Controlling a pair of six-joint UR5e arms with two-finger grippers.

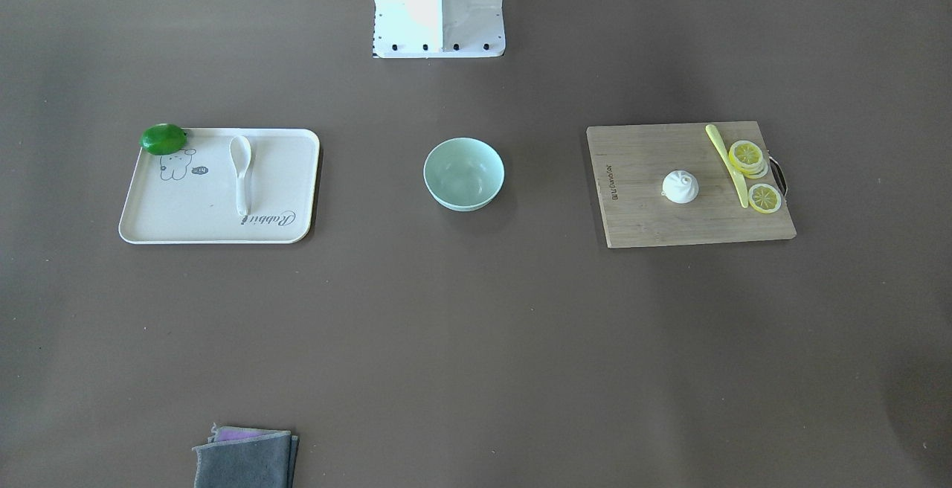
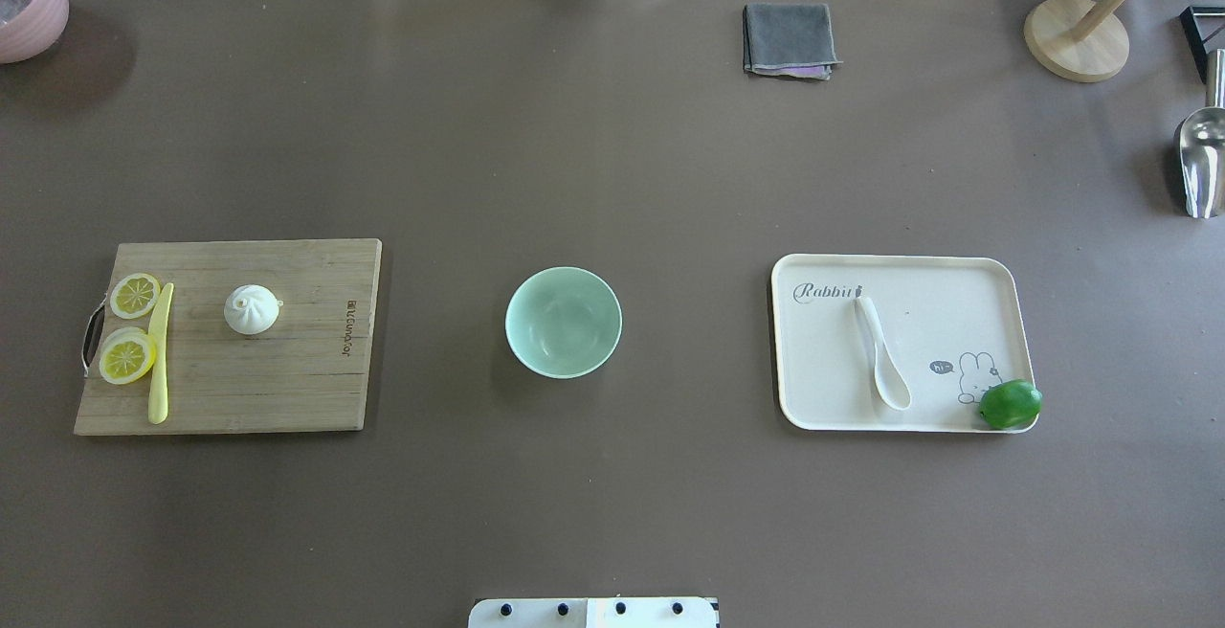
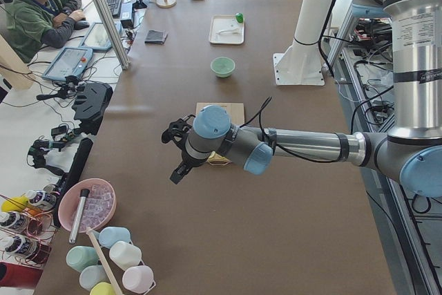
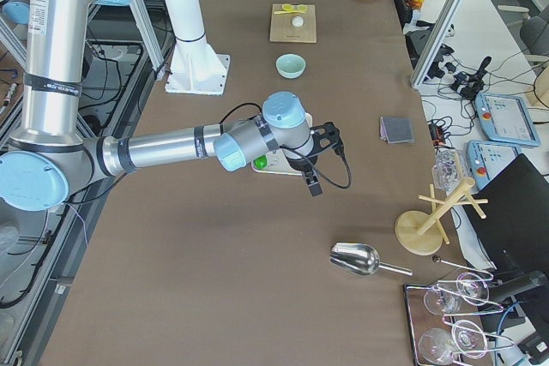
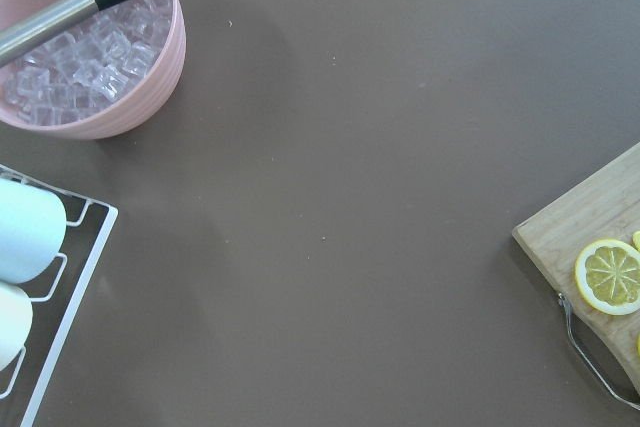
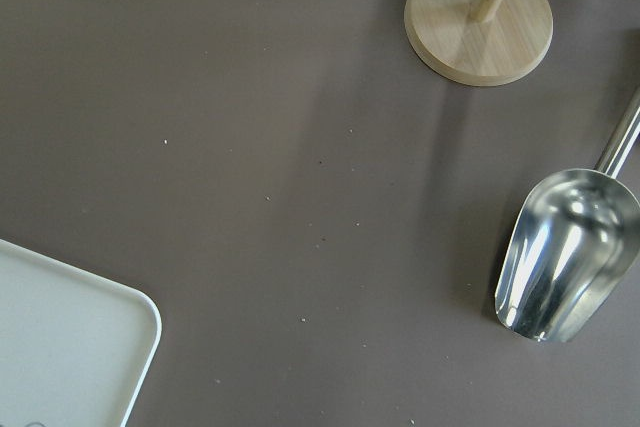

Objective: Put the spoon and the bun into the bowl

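- The spoon [image 2: 880, 352] is lying on the cream tray [image 2: 957, 269] on the robot's right. Its long axis is running away from the robot, with the scoop at the near end and the handle pointing to the desk's far side.
- The right fingers [image 4: 313, 184] are hanging above the desk by the tray's outer side, so the spoon is lying inward of them, toward the bowl [image 2: 512, 317]. The right arm is the nearer one for it.
- The bun [image 2: 253, 309] is sitting upright on the wooden cutting board [image 2: 287, 379] on the robot's left. The left fingers [image 3: 178, 173] are hovering out past the board's handle end.
- The bowl is standing empty between tray and board, well apart from both.
- Both sets of fingers are showing only in the side views, so I cannot tell whether they are apart or together.
- The right wrist camera is catching just a tray corner, and the left one a board corner with a lemon slice [image 5: 608, 276]; neither is showing the spoon or the bun.
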